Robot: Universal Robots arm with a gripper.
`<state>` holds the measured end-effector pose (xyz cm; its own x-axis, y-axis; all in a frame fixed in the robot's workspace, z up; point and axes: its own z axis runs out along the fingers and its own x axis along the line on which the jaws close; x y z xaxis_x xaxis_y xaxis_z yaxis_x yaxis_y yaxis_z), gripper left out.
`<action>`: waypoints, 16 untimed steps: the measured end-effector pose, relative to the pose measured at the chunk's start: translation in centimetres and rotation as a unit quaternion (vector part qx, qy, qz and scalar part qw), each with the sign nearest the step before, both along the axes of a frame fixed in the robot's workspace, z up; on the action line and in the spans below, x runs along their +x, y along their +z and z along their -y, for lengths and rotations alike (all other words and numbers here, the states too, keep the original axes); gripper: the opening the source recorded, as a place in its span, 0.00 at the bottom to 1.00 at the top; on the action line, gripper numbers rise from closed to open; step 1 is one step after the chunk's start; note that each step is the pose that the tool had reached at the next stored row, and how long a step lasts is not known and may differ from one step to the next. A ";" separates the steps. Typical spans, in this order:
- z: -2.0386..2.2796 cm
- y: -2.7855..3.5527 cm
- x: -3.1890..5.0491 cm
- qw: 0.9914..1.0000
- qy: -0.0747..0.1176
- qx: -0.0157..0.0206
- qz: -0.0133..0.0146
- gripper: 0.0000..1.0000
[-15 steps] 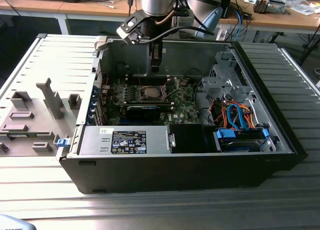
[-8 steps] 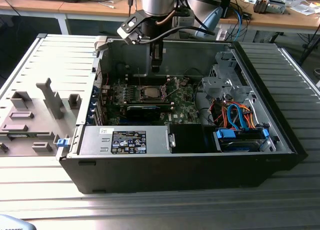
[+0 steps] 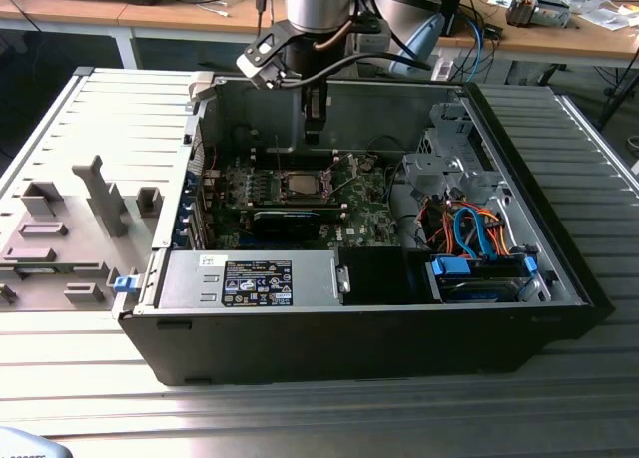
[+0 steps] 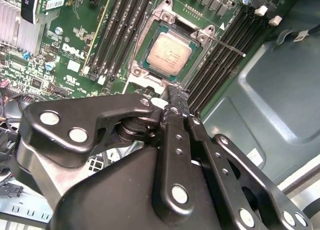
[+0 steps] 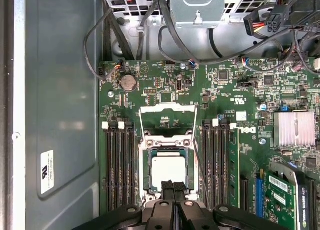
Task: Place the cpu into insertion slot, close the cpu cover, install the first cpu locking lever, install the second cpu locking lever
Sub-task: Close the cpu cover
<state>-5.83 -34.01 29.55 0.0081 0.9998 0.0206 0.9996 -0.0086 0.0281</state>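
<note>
workshop with wooden desks [image 3: 200, 19] along the back, covered in cables and clutter. everything sits on a ribbed silver metal table [image 3: 319, 418]. biggest thing on it is a black desktop computer case [image 3: 349, 348] lying open on its side. a grey fixture plate [image 3: 60, 238] with upright blocks sits just beside it, on the exterior view's left.

inside the case there's a green motherboard [image 3: 359, 219] in the middle and a silver power supply box [image 3: 250, 278] along the near wall. a bundle of orange and blue cables [image 3: 479, 229] is on the exterior view's right.

the silver and black robot arm [image 3: 319, 4] comes down from the top. its black gripper [image 3: 314, 134] hangs over the board, clear of it, right above the socket area. in both wrist views the fingers [image 4: 172, 102] are pressed together with nothing between them.

on the board, long black memory slots [image 5: 120, 170] run on both sides of the socket. the thin silver cpu cover [image 5: 167, 117] frame is flipped open, lying back away from the socket. the square silver-rimmed insertion slot [image 4: 145, 39] is uncovered. the small flat silver-grey cpu [image 5: 169, 171] is already seated in it, flat and square to the rim. a thin metal locking lever [image 4: 230, 47] sticks out from one socket corner across the memory slots.
</note>
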 end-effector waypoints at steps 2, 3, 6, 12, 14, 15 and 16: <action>0.00 -0.01 0.10 1.000 0.000 0.000 0.000 0.11; 0.00 0.00 0.12 1.000 0.000 0.000 0.000 0.11; 0.00 -0.01 0.20 1.000 0.000 0.000 0.000 0.11; 0.00 -0.02 0.35 1.000 0.000 0.000 0.000 0.11; 0.00 -0.03 0.42 1.000 0.000 0.000 0.000 0.11; 0.00 -0.03 0.44 1.000 0.000 0.000 0.000 0.11; 0.00 -0.04 0.47 1.000 0.000 0.000 0.000 0.11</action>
<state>-5.36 -34.01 29.51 0.0082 0.9998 0.0206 0.9996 -0.0087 0.0281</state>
